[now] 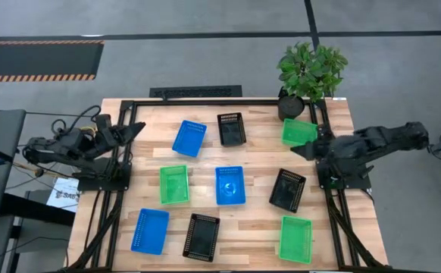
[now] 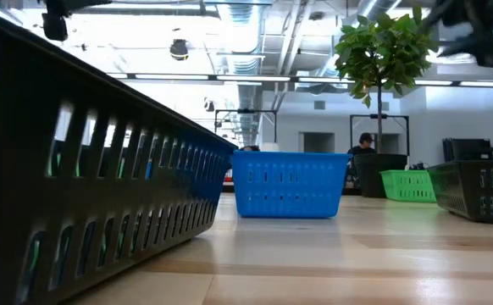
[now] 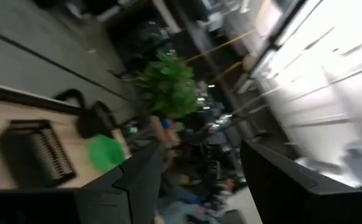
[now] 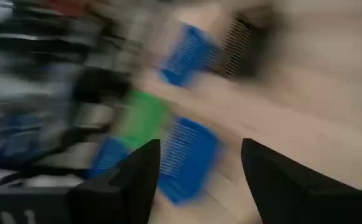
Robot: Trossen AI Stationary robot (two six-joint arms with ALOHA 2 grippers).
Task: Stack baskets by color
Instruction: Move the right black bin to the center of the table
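Note:
Several baskets lie apart on the wooden table (image 1: 254,163), each resting on its base. Three are blue (image 1: 189,138) (image 1: 230,186) (image 1: 151,230), three green (image 1: 299,132) (image 1: 174,184) (image 1: 295,239) and three black (image 1: 232,129) (image 1: 288,189) (image 1: 201,236). My left gripper (image 1: 137,129) (image 3: 203,168) hangs open at the table's left edge, raised and pointing across the table, with nothing between its fingers. My right gripper (image 1: 300,150) (image 4: 199,168) stands open at the right edge beside the far green basket and holds nothing.
A potted plant (image 1: 310,72) stands at the table's far right corner, close to the far green basket. Dark frame rails (image 1: 205,101) run along the table's edges. In the low view a black basket's wall (image 2: 85,195) fills the left foreground. A person (image 2: 366,144) sits far behind.

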